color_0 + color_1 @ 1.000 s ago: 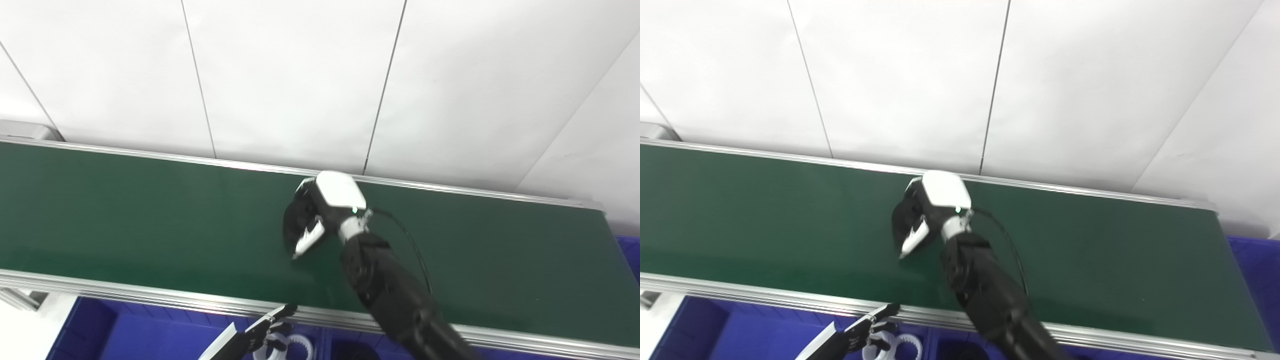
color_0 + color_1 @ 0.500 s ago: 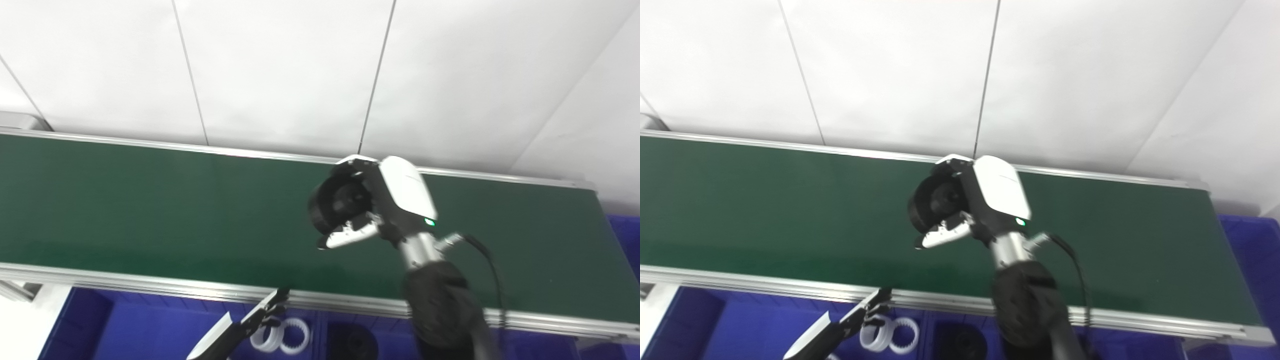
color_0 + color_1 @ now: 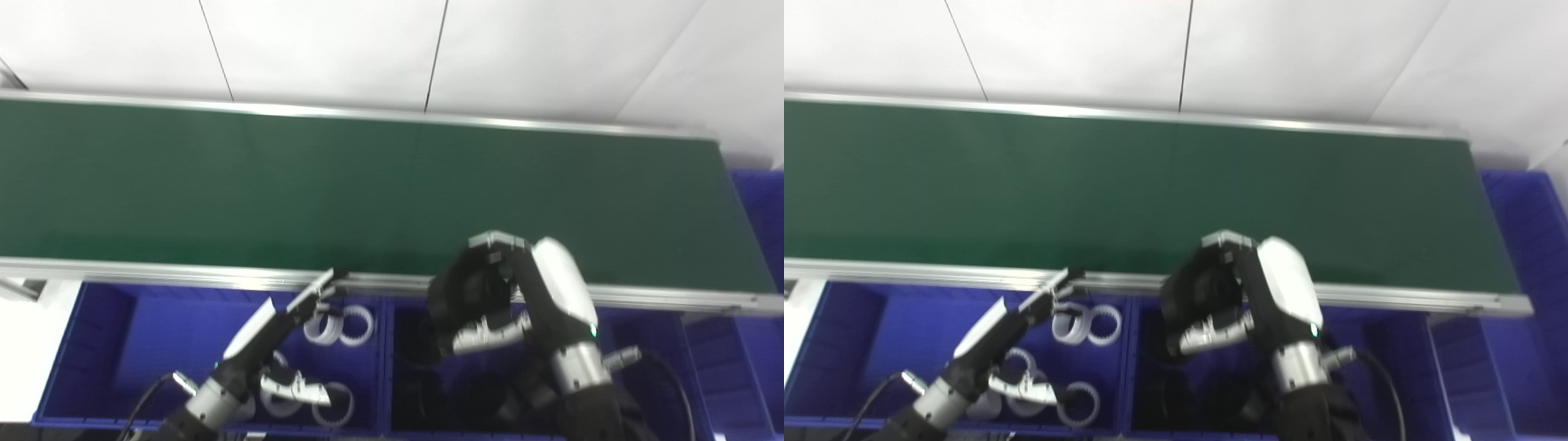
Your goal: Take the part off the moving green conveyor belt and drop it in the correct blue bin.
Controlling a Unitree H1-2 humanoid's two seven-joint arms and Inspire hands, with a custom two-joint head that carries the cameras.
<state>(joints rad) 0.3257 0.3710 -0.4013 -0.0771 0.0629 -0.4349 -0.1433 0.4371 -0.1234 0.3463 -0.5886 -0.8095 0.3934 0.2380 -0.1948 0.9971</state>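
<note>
My right hand [image 3: 508, 294] is shut on a black round part [image 3: 465, 293] and holds it above the middle blue bin [image 3: 404, 416], just in front of the conveyor's near rail. That bin holds several black parts [image 3: 1164, 392], dark and hard to make out. My left hand [image 3: 275, 331] is open, fingers stretched out, over the left blue bin [image 3: 92, 343], which holds several white toothed rings [image 3: 340, 321]. The green conveyor belt [image 3: 306, 184] carries nothing in view.
The belt's near metal rail [image 3: 153, 272] runs across behind the bins. Another blue bin [image 3: 1525, 208] sits at the belt's right end and runs on to the lower right. White wall panels stand behind the belt.
My right hand has carried the black part off the belt toward me, to above the middle bin. The camera has tilted down, so the bins show more. The left hand stays over the left bin.
</note>
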